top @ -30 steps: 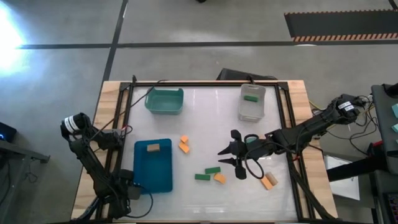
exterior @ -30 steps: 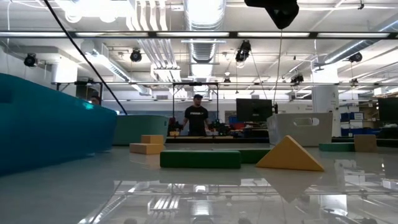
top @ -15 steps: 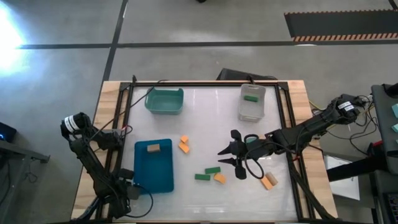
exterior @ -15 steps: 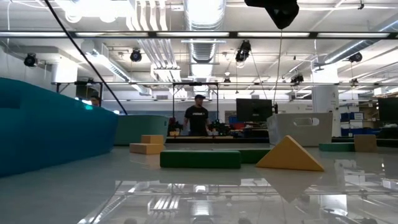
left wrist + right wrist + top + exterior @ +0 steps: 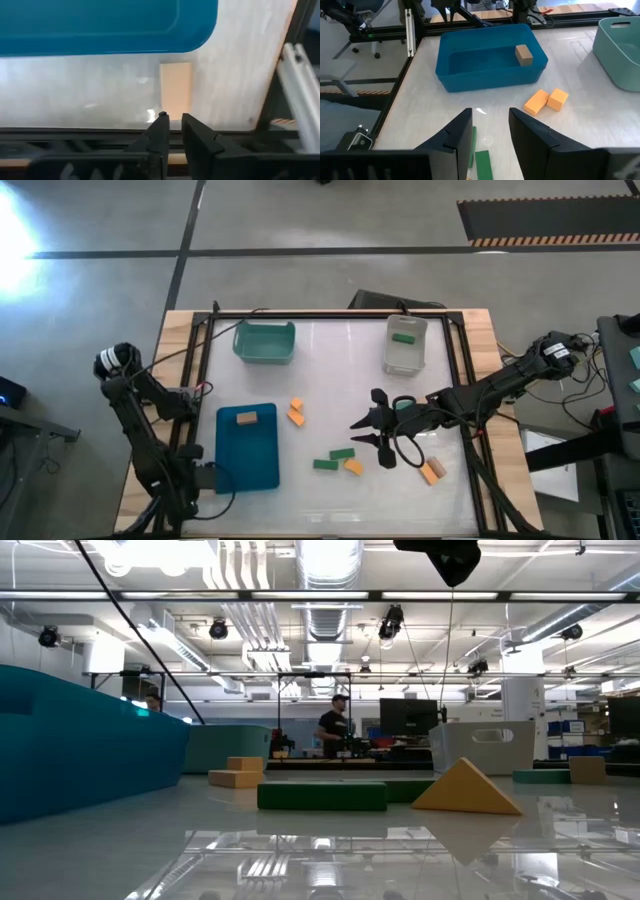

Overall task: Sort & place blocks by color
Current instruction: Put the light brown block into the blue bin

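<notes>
Several loose blocks lie on the white table: two orange blocks (image 5: 296, 411), two green blocks (image 5: 333, 459) with an orange one (image 5: 353, 467) beside them, and an orange-and-tan pair (image 5: 433, 470). A tan block (image 5: 246, 418) lies in the blue bin (image 5: 262, 465), and a green block (image 5: 403, 337) in the clear bin (image 5: 405, 358). My right gripper (image 5: 362, 431) hangs open above the table, over the green blocks (image 5: 481, 162). My left gripper (image 5: 172, 125) is shut and holds nothing. It is at the near left corner beside the blue bin (image 5: 100, 25). A pale tan block (image 5: 176, 90) lies ahead of it.
A teal bin (image 5: 265, 342) stands at the far left of the table. A black frame (image 5: 455, 370) rims the table. In the low view an orange wedge (image 5: 465, 790) and a green block (image 5: 322, 795) lie in front. A person (image 5: 335, 732) stands in the room behind.
My left arm has drawn back a little toward the table's left edge, its elbow swinging outward. My right arm and the blocks have kept still. The person in the room behind has walked to the right.
</notes>
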